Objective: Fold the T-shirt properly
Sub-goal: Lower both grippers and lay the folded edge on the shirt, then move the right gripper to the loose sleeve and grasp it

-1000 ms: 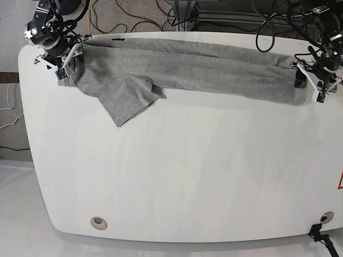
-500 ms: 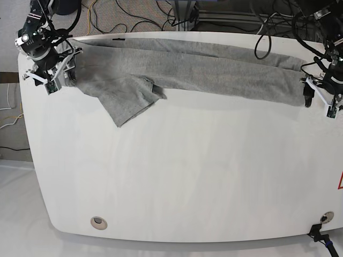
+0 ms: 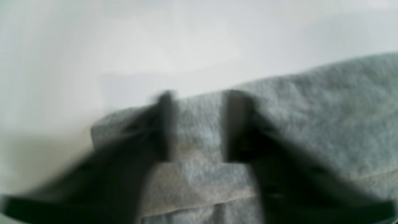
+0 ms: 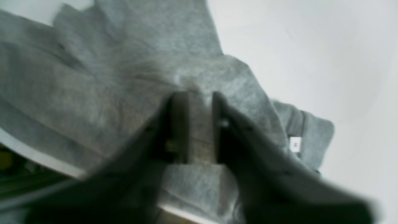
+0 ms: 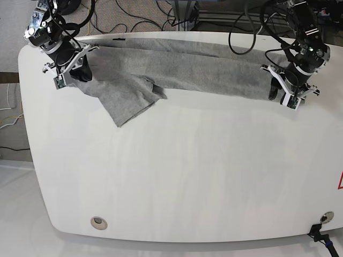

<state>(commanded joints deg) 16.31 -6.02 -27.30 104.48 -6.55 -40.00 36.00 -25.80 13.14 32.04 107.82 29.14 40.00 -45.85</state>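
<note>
The T-shirt (image 5: pixel 187 70), plain grey knit, lies along the far edge of the white table (image 5: pixel 177 171) as a long, narrow band of layered cloth. Near the band's end on the right arm's side, a flap of cloth (image 5: pixel 126 101) angles toward the near side and tapers to a corner. The left gripper (image 5: pixel 284 96) is over the opposite end of the band; its jaws are open, with grey cloth visible between the blurred fingers in its wrist view. A shirt edge and a seam run across that view, below white tabletop. The right gripper (image 5: pixel 71 77) is over the other end of the shirt; its jaws are likewise open, with wrinkled cloth visible between the fingers. Contact between either gripper and the fabric cannot be determined. A small white tag (image 4: pixel 295 144) shows on the cloth in the right wrist view; its marking is too blurred to read. Dark cables (image 5: pixel 144 20) lie beyond the table's far edge.
</note>
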